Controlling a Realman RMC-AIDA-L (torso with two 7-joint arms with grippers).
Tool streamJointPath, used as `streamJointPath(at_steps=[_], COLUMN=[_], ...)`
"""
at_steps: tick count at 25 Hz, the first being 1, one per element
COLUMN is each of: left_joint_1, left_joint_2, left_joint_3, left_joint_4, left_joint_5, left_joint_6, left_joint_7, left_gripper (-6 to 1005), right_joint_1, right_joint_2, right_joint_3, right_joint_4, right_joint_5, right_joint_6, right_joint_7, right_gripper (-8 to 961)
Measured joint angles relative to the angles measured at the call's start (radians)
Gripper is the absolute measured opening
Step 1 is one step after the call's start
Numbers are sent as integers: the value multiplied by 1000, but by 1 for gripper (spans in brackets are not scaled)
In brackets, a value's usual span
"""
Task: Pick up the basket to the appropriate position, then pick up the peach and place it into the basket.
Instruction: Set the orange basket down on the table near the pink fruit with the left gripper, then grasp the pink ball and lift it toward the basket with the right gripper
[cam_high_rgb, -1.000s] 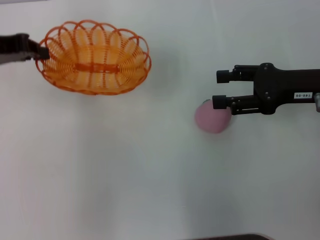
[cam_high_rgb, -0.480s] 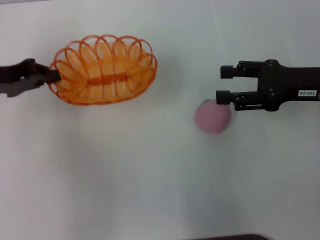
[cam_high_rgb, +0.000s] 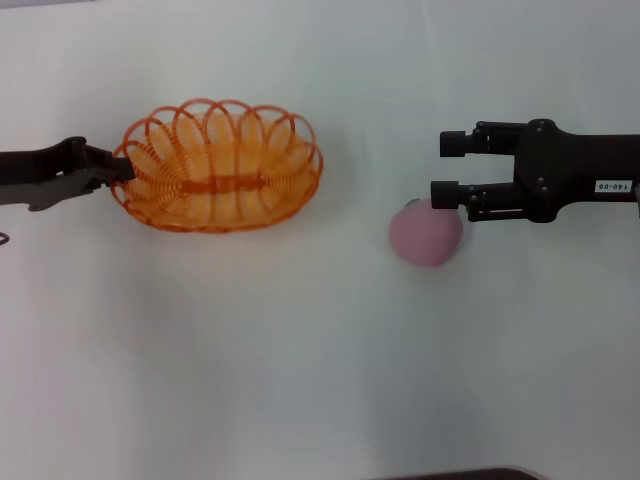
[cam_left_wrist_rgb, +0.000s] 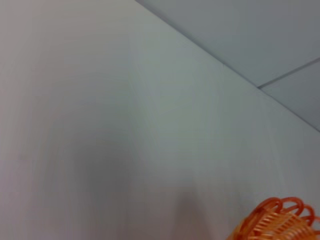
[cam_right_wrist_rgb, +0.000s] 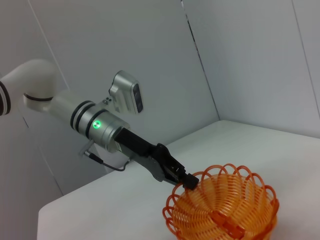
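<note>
The left pincer (cam_high_rgb: 118, 170) clamps the basket's (cam_high_rgb: 222, 167) left rim, so it can position it. The right pincer (cam_high_rgb: 445, 168) waits open, just right of the peach (cam_high_rgb: 425, 238), itself on the bench (cam_high_rgb: 300, 350) right of the basket.

— What is different now from a moment ago?
— The left gripper (cam_high_rgb: 122, 170), clamped on the rim of the orange basket (cam_high_rgb: 222, 166), has carried it inward from the left edge and slightly nearer the robot's body. More of that arm now shows.
— Has the basket changed its pose?
— Yes. It now sits closer to the peach (cam_high_rgb: 425, 236), though still well apart.
— And the other arm?
— The right gripper (cam_high_rgb: 445, 167) has drawn back a little.
</note>
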Motion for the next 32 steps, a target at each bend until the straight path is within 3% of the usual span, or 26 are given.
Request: streamJointPath(at_steps=[4,12,21,23,29,32], left_joint_1=[-5,-7,0,7,31,51], left_joint_2=[5,11,36,41,60,72], left_joint_3=[0,-6,-23,-49,-156,-166], left_joint_4=[-43,-49,-39,-35,-49,-50], left_joint_5=[-1,-1,-31,-93,-362,-425], left_joint_6=[-30,-19,1,10,158,211], left_joint_7=[1,-2,25,90,471,606], left_gripper=[66,162,377,433,432,432], right_joint_1=[2,4,5,7,11,11], right_joint_2=[0,0,-1,-1,-1,-1], right_joint_3=[0,0,2,7,38,58], right_joint_4=[0,0,0,0,0,0], right_joint_5=[0,0,0,0,0,0], right_joint_6=[1,1,1,1,1,1], right_joint_7=[0,0,0,0,8,9], right_gripper=[777,775,774,773,772,771])
